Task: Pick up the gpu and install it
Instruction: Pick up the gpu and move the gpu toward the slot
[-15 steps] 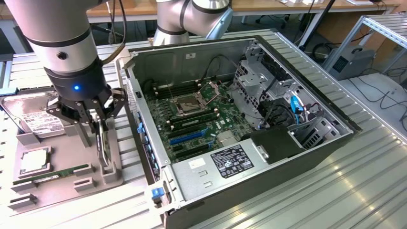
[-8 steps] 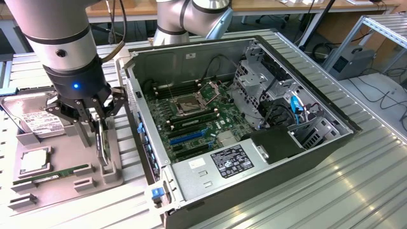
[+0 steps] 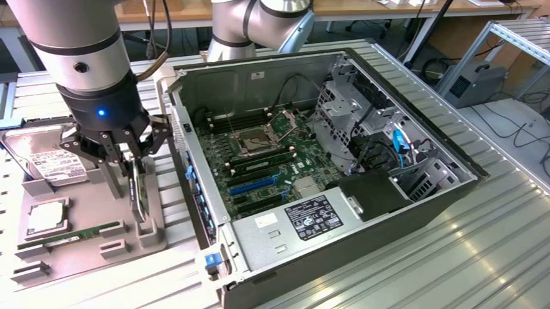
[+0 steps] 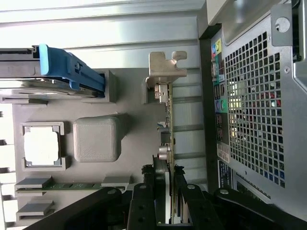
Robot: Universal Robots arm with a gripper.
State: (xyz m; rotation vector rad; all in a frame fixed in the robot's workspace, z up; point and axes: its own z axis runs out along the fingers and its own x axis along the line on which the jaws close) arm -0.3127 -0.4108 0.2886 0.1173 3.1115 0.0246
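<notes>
**Gpu pinched in the gripper, on the tray by the case**

So the grey tray (image 3: pixel 82 257) had a hard drive (image 3: pixel 43 161) at one end, a processor (image 3: pixel 47 219) in its square pocket and a memory stick (image 3: pixel 69 235) in a slot near the other end. The computer case (image 3: pixel 257 71) next to it sat open, with the motherboard (image 3: pixel 257 161) inside.

The gpu (image 4: pixel 169 124) stood on edge along the tray edge closest to the case, its long axis parallel to the case's back panel and its bracket end toward the hard drive's end. The gripper (image 4: pixel 166 203) had its fingers (image 4: pixel 144 206) pinching the card from both sides.
</notes>
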